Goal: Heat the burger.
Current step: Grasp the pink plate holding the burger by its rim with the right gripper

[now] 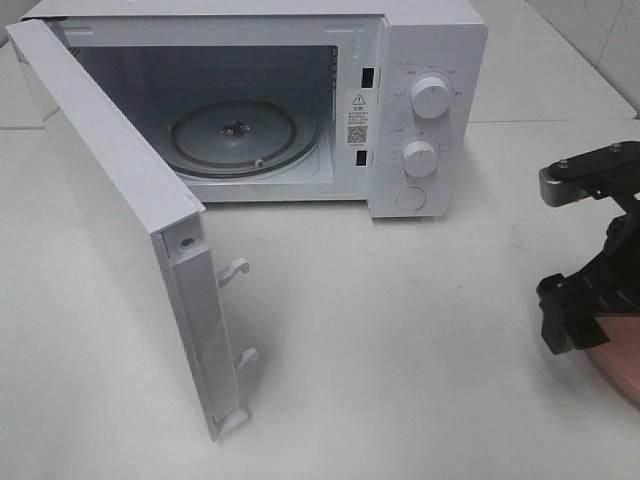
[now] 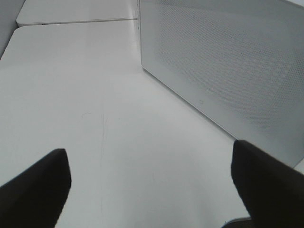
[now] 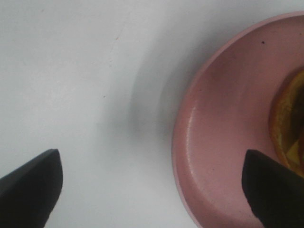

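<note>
White tabletop point(image 1: 400, 330) carries a white boxy microwave oven point(image 1: 430, 40). Its hinged door point(image 1: 110, 210) is swung fully open. A round glass turntable point(image 1: 235, 135) sits inside with nothing on it.

Pink round plate point(image 3: 223, 142) lies on the table, well right of the oven. Burger point(image 3: 289, 123) is on that plate. Only a golden-brown sliver shows at the frame edge, so its facing and long axis cannot be told.

Right gripper point(image 3: 152, 187): jaws spread wide, nothing clasped. They straddle the plate rim, one finger over the plate, the other over bare table.

Left gripper point(image 2: 149, 185): jaws wide apart and empty, above the table beside the door's dotted outer face.
</note>
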